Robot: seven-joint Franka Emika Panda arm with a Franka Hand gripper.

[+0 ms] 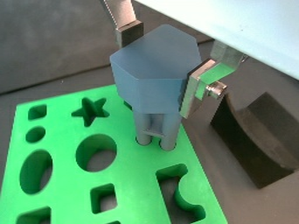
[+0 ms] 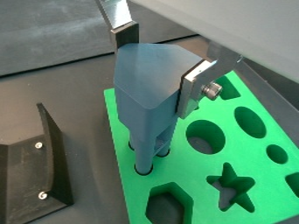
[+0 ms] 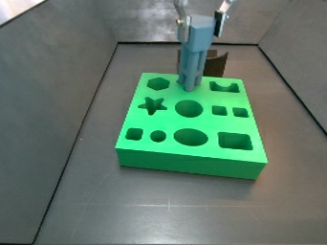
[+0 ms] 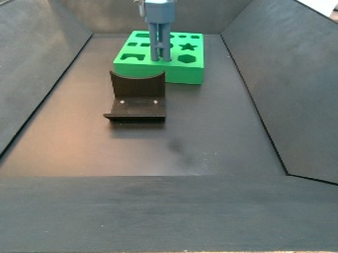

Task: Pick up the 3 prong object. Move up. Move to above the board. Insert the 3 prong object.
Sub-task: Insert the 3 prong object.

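End effector [image 1: 163, 63] holds 3 prong object [image 1: 156, 80] upright, prongs in board [image 1: 65, 144]; fixture [image 4: 137, 96] beside board

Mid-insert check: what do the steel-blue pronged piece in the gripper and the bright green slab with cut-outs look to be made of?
The steel-blue 3 prong object, clamped in the gripper above the slab, looks like matte moulded or printed plastic: uniform colour, faceted head, no glint. The bright green board also looks like matte plastic, possibly dense foam: even colour, clean-cut holes, soft sheen. The fingers are silver metal with dark pads.

The gripper [image 1: 163, 54] points straight down, its jaws clamped together on a piece.
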